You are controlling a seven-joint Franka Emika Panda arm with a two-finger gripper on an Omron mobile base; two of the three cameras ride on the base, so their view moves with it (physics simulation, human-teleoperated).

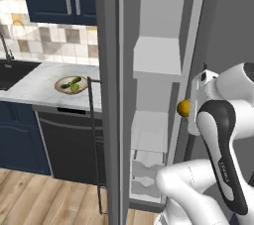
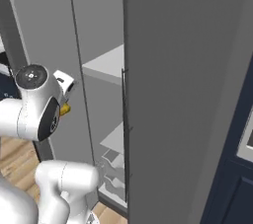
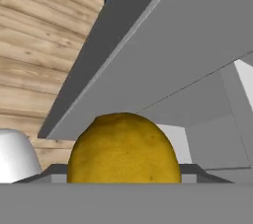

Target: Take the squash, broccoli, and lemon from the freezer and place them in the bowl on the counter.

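Observation:
My gripper is shut on the lemon, a yellow-orange ball held in the air just in front of the open freezer, at mid height. The hand view shows the lemon close up between the fingertips, with the grey freezer door slanting above it. From the right, the lemon peeks out beside the white hand. The bowl sits on the counter to the left. In it lie the dark green squash and the light green broccoli.
The freezer door stands open edge-on between the arm and the counter. White shelves and drawers fill the freezer below. A dark sink is at far left, a dishwasher under the counter, and wooden floor below.

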